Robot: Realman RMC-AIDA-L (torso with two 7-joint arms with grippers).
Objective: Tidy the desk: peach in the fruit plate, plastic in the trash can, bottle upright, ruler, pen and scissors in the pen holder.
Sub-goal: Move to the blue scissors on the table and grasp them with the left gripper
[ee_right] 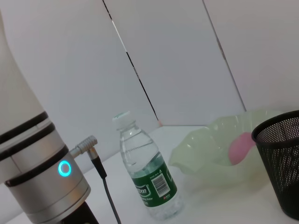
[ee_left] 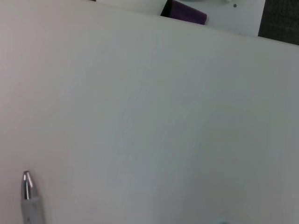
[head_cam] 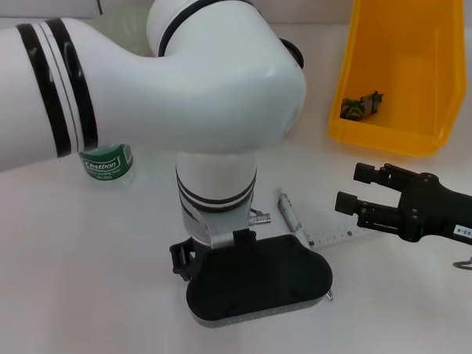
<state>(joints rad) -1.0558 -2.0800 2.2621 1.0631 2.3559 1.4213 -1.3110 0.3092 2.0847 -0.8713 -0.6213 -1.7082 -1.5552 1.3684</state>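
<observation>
Bench (head_cam: 75, 264) surface, white and wide, fills the foreground, where my left arm reaches in and points straight down, its black wrist housing low over the top. My left gripper sits beneath that housing and I cannot tell how its fingers stand. Just beyond the housing lies the pen (head_cam: 288, 211), silver and slim, flat on the bench; my left wrist camera catches its metal tip (ee_left: 28, 184) against bare white. Beside the pen, on my right, the clear ruler (head_cam: 339, 232) lies flat, one end running under the housing's edge and the other end passing below my right gripper (head_cam: 353, 188).

That right gripper hovers above the bench at my right, black fingers (head_cam: 367, 174) spread apart and pinching nothing, pointing inward toward the pen.

Farther back on my left, the bottle (head_cam: 106, 164) stands upright, its green label showing below my left arm; my right wrist camera shows it capped, clear and standing (ee_right: 148, 175) on the bench. Behind it sits the fruit plate (ee_right: 210, 149), a pale green translucent dish with the peach (ee_right: 241, 147) showing pink through its wall. Near the plate, the black mesh pen holder (ee_right: 282, 158) stands at the edge of that camera's frame.

At the far right of the bench, the yellow bin (head_cam: 397, 74) stands open, a small dark green crumpled item (head_cam: 360, 106) lying in its bottom.
</observation>
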